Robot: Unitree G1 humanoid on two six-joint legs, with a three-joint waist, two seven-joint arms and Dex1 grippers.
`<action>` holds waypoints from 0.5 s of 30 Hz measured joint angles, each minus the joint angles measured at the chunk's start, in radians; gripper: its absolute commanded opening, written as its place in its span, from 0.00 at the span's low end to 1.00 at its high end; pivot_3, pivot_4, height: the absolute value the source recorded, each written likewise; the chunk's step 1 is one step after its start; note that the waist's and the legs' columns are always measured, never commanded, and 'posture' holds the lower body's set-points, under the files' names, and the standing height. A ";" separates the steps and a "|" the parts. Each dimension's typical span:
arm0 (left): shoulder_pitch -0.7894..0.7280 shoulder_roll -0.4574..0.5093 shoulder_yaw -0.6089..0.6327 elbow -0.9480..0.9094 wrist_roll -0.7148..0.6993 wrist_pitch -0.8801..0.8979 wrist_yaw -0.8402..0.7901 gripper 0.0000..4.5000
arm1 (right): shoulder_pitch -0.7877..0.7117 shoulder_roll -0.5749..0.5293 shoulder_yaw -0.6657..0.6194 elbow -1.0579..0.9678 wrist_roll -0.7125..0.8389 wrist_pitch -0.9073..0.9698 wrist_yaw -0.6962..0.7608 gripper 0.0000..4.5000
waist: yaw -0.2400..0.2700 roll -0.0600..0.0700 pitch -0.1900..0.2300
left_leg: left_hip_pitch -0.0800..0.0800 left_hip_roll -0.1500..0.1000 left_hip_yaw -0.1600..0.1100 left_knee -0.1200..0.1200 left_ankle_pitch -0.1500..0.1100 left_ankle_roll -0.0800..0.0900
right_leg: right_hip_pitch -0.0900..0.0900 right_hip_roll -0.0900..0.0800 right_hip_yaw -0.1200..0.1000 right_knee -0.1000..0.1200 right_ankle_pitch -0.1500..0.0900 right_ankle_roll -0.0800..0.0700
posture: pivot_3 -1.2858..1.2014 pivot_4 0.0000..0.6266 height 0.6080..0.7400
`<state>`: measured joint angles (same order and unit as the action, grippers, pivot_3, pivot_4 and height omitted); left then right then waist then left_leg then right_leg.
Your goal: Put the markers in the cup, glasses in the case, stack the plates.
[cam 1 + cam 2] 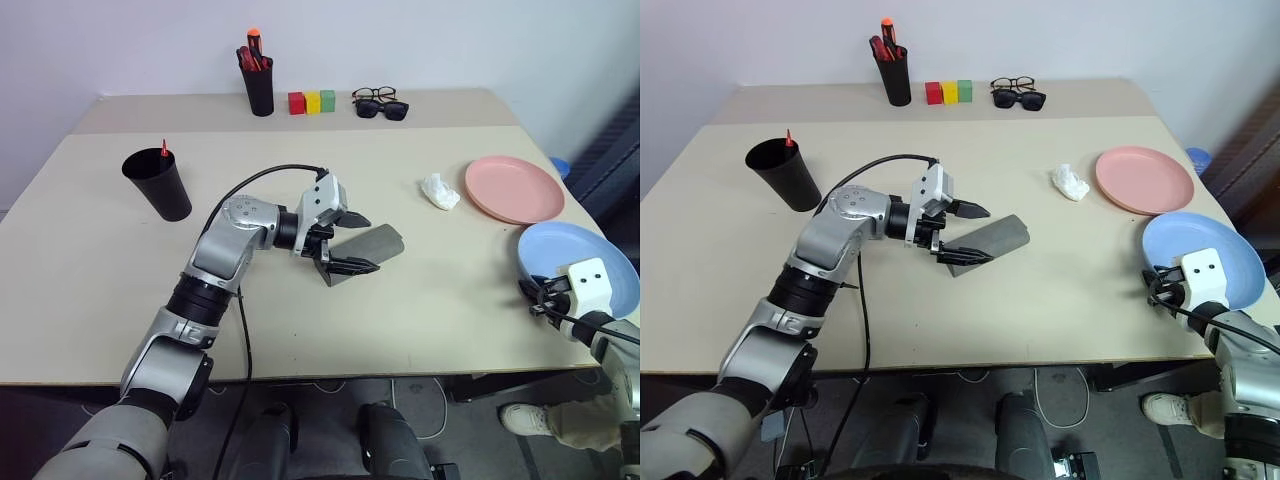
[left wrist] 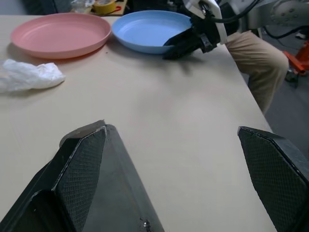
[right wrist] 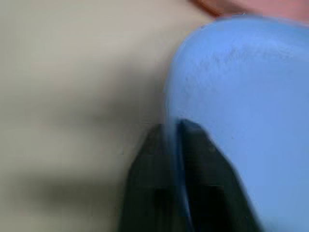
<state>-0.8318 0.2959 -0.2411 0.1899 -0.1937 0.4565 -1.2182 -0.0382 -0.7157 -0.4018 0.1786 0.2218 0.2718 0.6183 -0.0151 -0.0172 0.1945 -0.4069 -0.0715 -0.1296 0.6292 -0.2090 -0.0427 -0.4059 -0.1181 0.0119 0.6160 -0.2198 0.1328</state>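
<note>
The right gripper (image 3: 171, 130) is pinching the light blue plate's (image 1: 585, 260) rim; the left gripper (image 1: 352, 243) is hovering spread over the grey case (image 1: 375, 243).

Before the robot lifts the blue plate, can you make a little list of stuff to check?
1. Right gripper pinching the blue plate's rim: ok, fingers closed with the rim between them.
2. Pink plate free on top for stacking: ok.
3. Crumpled white wrapper off the pink plate: ok, it lies beside it.
4. Left gripper out of the way: ok, open over the grey case, away from both plates.
5. Grip firm enough for lifting: cannot tell.
</note>
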 measured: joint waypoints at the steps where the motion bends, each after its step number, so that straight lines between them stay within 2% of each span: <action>1: 0.000 0.000 0.000 -0.004 -0.005 0.001 0.002 1.00 | -0.005 -0.007 0.000 0.000 0.000 0.005 0.002 0.01 | 0.001 0.000 0.000 | 0.000 0.000 0.000 0.000 0.000 0.000 | 0.000 0.000 0.000 0.000 0.000 0.001 | 0.52 0.24 1.00; 15: 0.000 0.010 -0.001 -0.017 -0.029 0.018 0.045 1.00 | -0.031 -0.037 0.018 -0.050 -0.049 0.017 -0.047 0.01 | -0.001 0.000 0.000 | 0.000 0.000 0.000 0.000 0.000 0.000 | 0.000 0.000 0.000 0.000 -0.002 0.002 | 0.52 0.24 1.00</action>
<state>-0.8315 0.3060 -0.2417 0.1726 -0.2230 0.4748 -1.1730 -0.0693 -0.7524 -0.3837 0.1283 0.1729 0.2892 0.5711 -0.0162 -0.0167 0.1947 -0.4068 -0.0716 -0.1293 0.6290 -0.2090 -0.0427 -0.4060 -0.1181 0.0122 0.6156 -0.2217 0.1353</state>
